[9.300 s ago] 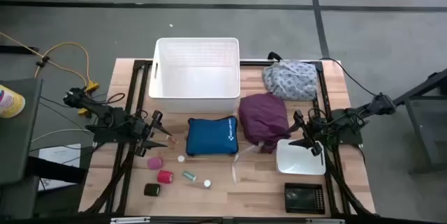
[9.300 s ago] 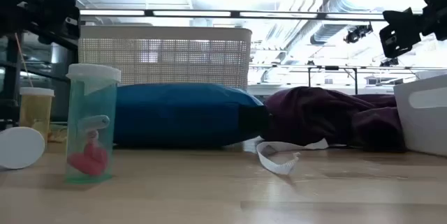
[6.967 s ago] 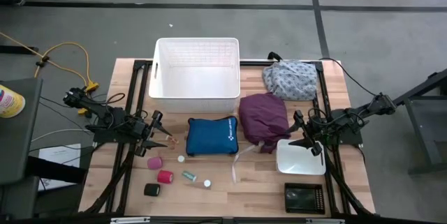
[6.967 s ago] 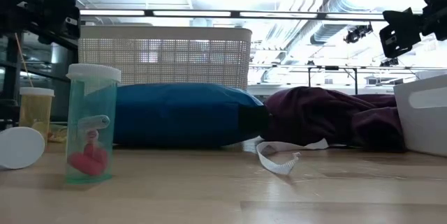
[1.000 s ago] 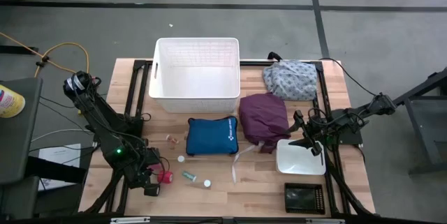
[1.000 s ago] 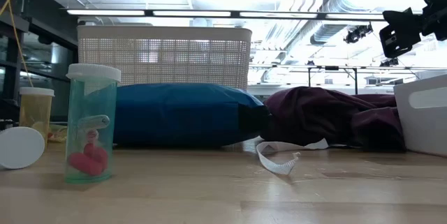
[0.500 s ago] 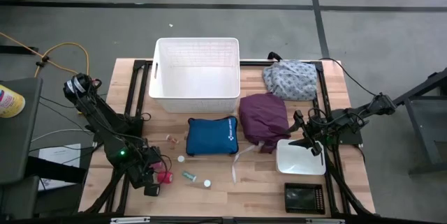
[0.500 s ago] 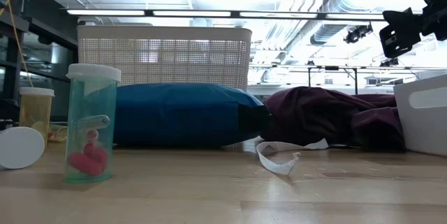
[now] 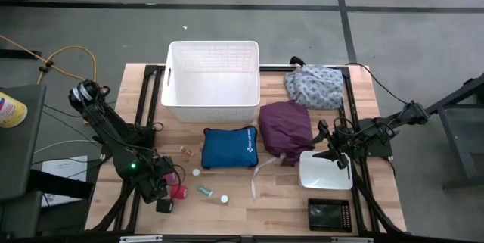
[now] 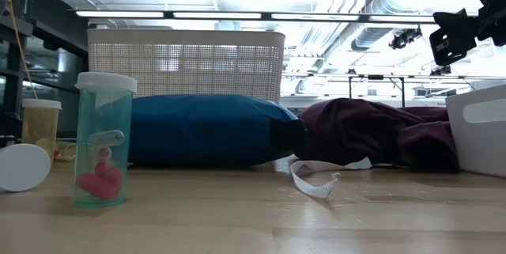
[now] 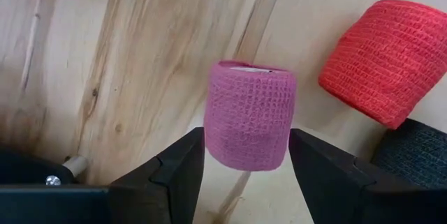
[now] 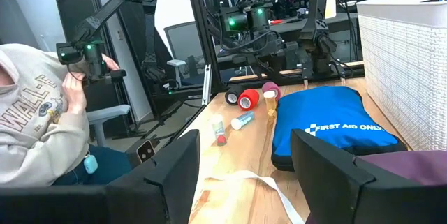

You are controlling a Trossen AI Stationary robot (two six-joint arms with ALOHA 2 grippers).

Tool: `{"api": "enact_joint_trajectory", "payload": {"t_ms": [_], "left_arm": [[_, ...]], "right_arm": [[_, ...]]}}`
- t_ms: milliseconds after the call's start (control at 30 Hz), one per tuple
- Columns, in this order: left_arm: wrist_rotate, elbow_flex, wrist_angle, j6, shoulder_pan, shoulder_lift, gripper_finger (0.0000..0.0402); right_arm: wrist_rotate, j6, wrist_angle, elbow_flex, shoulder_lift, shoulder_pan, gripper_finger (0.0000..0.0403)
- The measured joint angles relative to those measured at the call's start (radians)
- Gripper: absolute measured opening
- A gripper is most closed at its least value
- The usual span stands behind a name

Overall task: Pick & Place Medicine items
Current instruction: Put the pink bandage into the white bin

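My left gripper (image 9: 160, 186) is low over the table's near left part, open above the pink bandage roll (image 11: 248, 116). The arm partly hides this roll in the high view. Beside it on the wood lie the red roll (image 9: 179, 191) and the black roll (image 9: 164, 206). One greenish vial (image 9: 205, 191) lies on its side, with another and an amber one upright close by. My right gripper (image 9: 330, 154) waits open above the far edge of a small white tray (image 9: 325, 179). My left gripper holds its two fingers apart above the pink bandage roll, not yet gripping it. They come from above, pointing down. The roll's open end with the white core (image 11: 244, 68) points away from the fingers. It rests on the table.
A white basket (image 9: 212, 107) stands at the far middle. The blue zip pouch (image 9: 229, 147) lies before it, a purple bundle (image 9: 286, 126) and a floral bundle (image 9: 314, 85) to its right. A black device (image 9: 329, 214) sits near right. A person sits beyond the table's near side.
My left gripper has come down and toward the table's near edge, to the pink roll. The right arm and the other things have kept still.
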Motion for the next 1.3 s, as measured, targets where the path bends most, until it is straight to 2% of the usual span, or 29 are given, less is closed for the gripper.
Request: {"api": "enact_joint_trajectory", "payload": {"t_ms": [167, 567, 1300], "left_arm": [[0.0, -0.005, 0.005, -0.005, 0.0, 0.003, 0.0201], [0.022, -0.006, 0.052, 0.019, 0.0, 0.12, 0.0201], [0.05, -0.011, 0.119, -0.037, -0.003, 0.125, 0.0202]], "right_arm": [[0.0, 0.0, 0.0, 0.0, 0.0, 0.0, 0.021], [0.0, 0.0, 0.0, 0.0, 0.0, 0.0, 0.021], [0.0, 0.0, 0.0, 0.0, 0.0, 0.0, 0.021]]}}
